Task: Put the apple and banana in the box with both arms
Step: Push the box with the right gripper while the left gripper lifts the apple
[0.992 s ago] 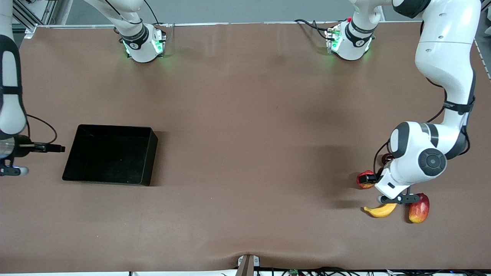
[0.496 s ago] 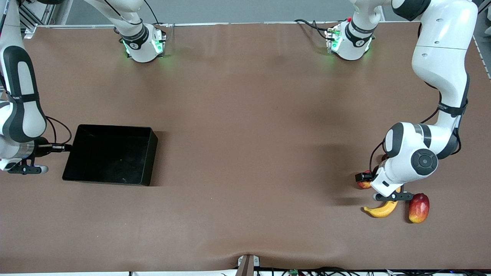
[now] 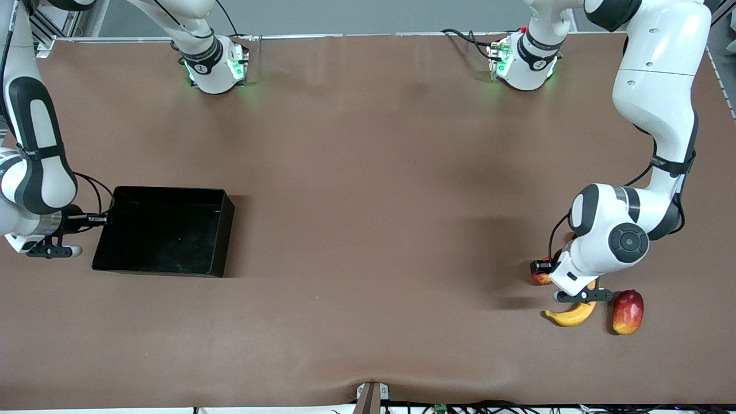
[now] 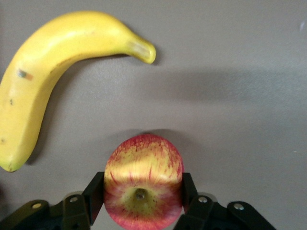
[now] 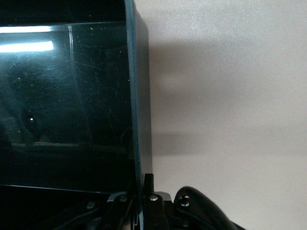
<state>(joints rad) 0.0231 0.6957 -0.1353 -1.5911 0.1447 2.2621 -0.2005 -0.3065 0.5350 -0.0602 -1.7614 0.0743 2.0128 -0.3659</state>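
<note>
The apple [image 4: 143, 189] stands on the table between the fingers of my left gripper [image 4: 143, 192], which are shut on both its sides. In the front view only a red edge of the apple [image 3: 540, 280] shows under my left gripper [image 3: 544, 271]. The banana [image 3: 572, 315] lies on the table beside the apple, nearer to the front camera, and also shows in the left wrist view [image 4: 43, 81]. The black box [image 3: 227, 230] sits at the right arm's end of the table. My right gripper [image 3: 105, 218] is shut on the box's end wall [image 5: 139, 96], one finger on each side.
A red-yellow mango-like fruit [image 3: 628, 311] lies beside the banana, toward the table's end. The brown table [image 3: 368, 201] is bare between the box and the fruits.
My right gripper has moved in to the box's end wall and closed on it; the box has shifted slightly. My left gripper has settled a little lower around the apple.
</note>
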